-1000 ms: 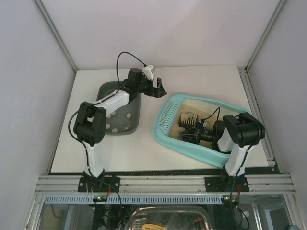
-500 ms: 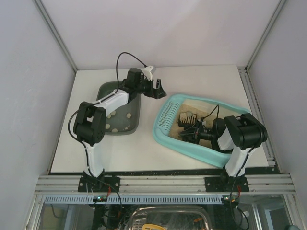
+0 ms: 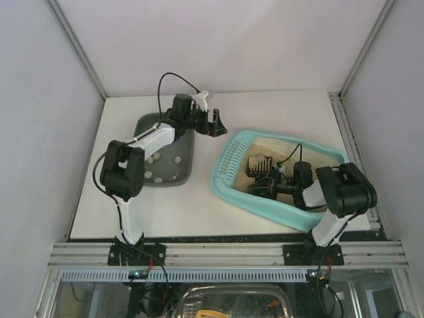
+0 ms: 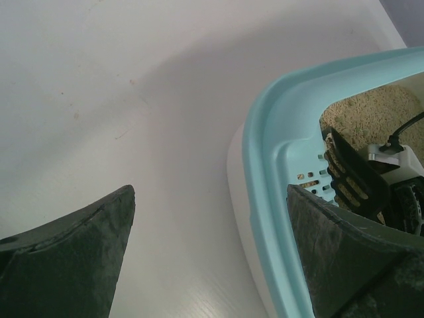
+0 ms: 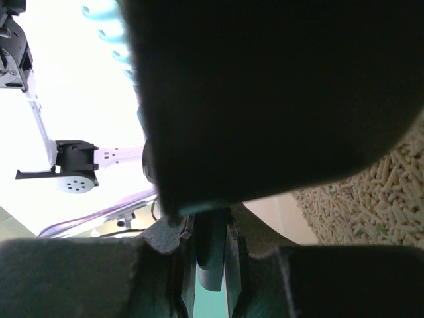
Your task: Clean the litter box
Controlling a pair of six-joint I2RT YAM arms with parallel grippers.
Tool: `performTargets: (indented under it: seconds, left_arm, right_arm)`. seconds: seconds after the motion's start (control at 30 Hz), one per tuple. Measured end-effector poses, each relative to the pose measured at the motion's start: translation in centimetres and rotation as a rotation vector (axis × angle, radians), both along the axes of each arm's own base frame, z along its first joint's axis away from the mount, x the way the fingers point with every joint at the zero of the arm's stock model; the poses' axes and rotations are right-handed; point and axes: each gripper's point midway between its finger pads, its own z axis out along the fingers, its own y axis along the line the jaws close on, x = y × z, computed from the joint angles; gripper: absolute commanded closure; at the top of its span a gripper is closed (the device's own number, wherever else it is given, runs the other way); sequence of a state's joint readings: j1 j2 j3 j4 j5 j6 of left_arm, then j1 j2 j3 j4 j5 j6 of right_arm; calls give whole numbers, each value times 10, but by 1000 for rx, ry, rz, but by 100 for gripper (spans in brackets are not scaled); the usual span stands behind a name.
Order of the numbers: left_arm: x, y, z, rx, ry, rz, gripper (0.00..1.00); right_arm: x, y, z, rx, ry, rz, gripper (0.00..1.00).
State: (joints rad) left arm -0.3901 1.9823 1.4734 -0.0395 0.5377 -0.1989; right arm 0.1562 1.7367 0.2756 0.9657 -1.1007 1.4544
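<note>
The turquoise litter box (image 3: pixel 262 207) lies right of centre, grille end toward the middle, tan litter (image 3: pixel 278 150) inside. My right gripper (image 3: pixel 267 180) is low inside the box, shut on the handle of a black slotted scoop (image 3: pixel 260 164). In the right wrist view the scoop (image 5: pixel 278 86) fills the top, its handle is clamped in the gripper (image 5: pixel 212 265), and litter (image 5: pixel 377 192) shows at right. My left gripper (image 3: pixel 215 124) is open and empty above the table, just beyond the box's far left corner. The left wrist view shows the gripper (image 4: pixel 211 192), the box rim (image 4: pixel 265 159) and the scoop (image 4: pixel 354 179).
A dark grey-green tray (image 3: pixel 184 173) with several pale clumps (image 3: pixel 159 158) sits left of the litter box, under the left arm. Grey walls close in the white table (image 3: pixel 278 109) on three sides. A metal rail (image 3: pixel 225 253) runs along the near edge.
My left gripper has drawn back slightly to the left, away from the box. The right arm's elbow has swung right and lower, while the scoop has stayed in the box.
</note>
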Motion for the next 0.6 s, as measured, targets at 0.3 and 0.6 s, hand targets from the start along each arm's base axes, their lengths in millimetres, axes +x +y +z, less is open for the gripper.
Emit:
performTargets:
  seconds: [0.3,0.6]
  left_arm:
    - [1,6,-1,-3,15,1,0]
    - [0,7,-1,-2,19,3,0]
  right_arm:
    - [-10,-6,-2,-80,-33,38,100]
    - [-16,-9,-6,-112,-54,53,100]
